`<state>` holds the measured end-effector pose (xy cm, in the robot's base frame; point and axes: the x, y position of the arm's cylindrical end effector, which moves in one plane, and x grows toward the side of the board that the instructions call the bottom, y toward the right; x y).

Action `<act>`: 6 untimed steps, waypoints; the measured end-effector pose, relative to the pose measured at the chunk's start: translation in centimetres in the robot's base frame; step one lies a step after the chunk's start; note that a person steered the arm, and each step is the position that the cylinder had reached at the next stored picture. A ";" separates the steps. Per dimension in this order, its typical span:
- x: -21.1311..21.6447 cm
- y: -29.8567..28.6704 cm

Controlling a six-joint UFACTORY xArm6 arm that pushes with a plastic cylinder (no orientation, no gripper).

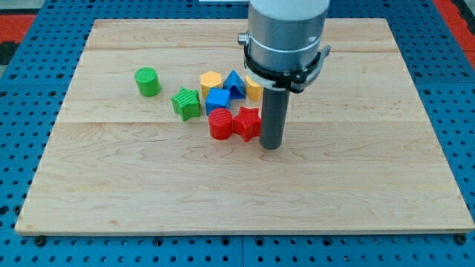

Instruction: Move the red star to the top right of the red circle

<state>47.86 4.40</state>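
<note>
We are viewing a pale wooden bench [356, 193] with visible grain, carrying a cluster of small ribbed plastic blocks. The red star [247, 122] is lying at the cluster's lower edge, touching the red circle [220, 123] on the circle's right as the view shows it. We are carrying no hand, so there is nothing to spread or pinch; the arm is ending in a straight dark rod, and my tip [271, 146] is resting just beside the star on the view's right, apparently in contact with it. We are judging the star to be light, rigid and free to slide on the smooth wood; its points are likely to make it pivot under an off-centre push, so contact is best made on a flat between two points. Behind the pair are sitting a blue cube [217, 99], a blue triangle [234, 84], a yellow hexagon [211, 80], a green star [186, 102], a partly hidden yellow block [253, 89], and, apart at the left, a green cylinder [148, 81].
</note>
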 end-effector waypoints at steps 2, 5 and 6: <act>-3.0 -1.6; -11.9 3.8; -11.1 -1.9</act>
